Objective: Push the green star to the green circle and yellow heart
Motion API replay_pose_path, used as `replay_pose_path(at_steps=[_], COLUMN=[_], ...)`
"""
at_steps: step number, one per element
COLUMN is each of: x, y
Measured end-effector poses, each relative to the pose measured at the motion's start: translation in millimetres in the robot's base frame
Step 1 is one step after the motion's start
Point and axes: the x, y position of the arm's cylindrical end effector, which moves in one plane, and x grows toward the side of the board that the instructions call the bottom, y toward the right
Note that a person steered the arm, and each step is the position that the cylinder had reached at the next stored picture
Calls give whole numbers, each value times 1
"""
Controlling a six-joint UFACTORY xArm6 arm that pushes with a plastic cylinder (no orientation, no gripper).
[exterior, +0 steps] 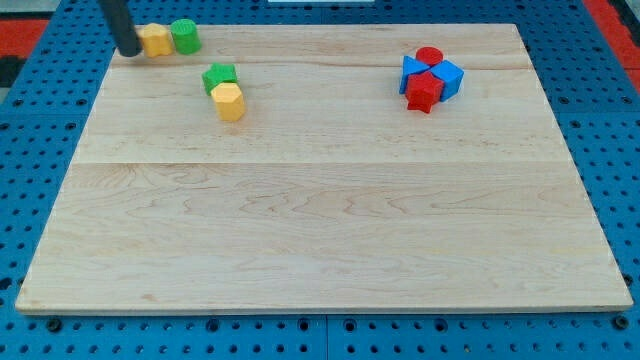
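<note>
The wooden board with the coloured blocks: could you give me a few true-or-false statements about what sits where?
1. The green star touches the yellow hexagon. True.
2. My tip rests against the green star. False: it is beside the yellow heart, at the view's top left.
3. The green circle sits right of the yellow heart. True.
4. The red star stands alone. False: it is clustered with blue blocks and a red circle.
</note>
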Motion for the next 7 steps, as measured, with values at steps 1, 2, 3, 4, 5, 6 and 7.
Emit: replay_pose_path(at_steps=[1, 2, 3, 4, 5, 6, 7], x=[-6, -4, 30, 64, 93, 101, 99], y=[25, 20, 14, 26, 70, 141, 168])
